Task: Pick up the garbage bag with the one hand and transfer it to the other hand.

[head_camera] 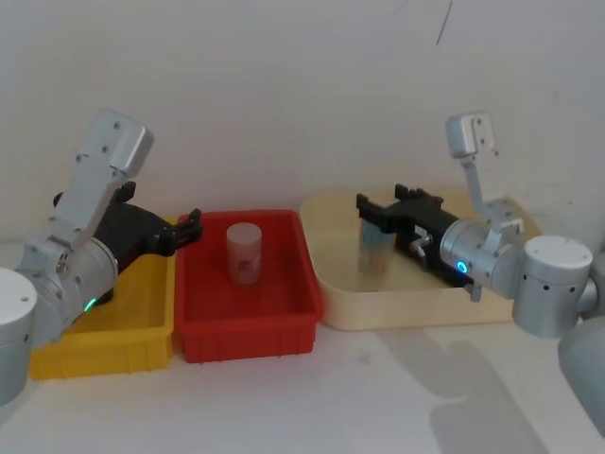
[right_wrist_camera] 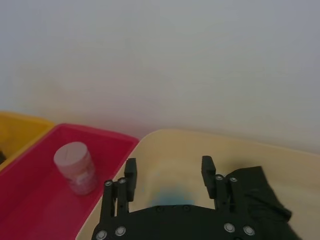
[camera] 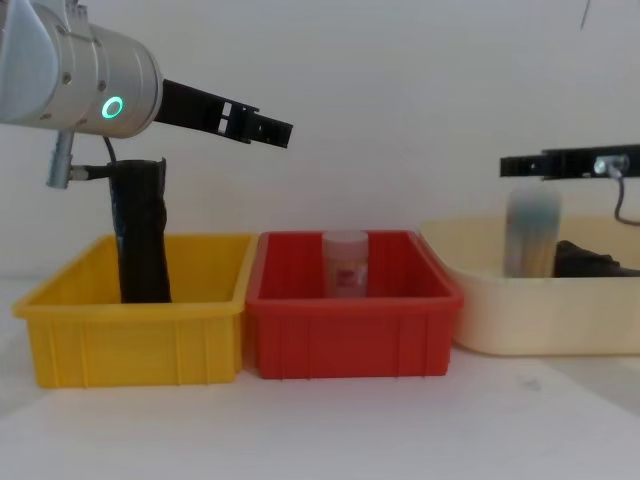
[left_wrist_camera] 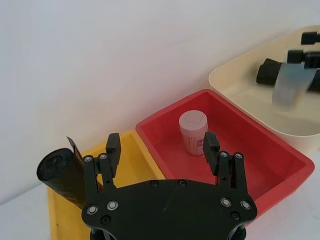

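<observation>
While the garbage bag (camera: 140,232), a wrinkled matte black roll, stands upright in the yellow bin (camera: 135,335), both the one hand (left_wrist_camera: 161,150) and the other hand (right_wrist_camera: 168,172) hover spread, empty.

Silver arms, black left hand (left_wrist_camera: 162,147), right hand (right_wrist_camera: 169,172)

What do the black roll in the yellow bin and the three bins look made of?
Garbage bag: thin matte black plastic film, rolled; wrinkles and a loose flap edge show. Yellow bin and red bin: rigid moulded plastic, slight sheen, ribbed walls. Cream tray: smooth plastic by the look, glossier inside.
</observation>
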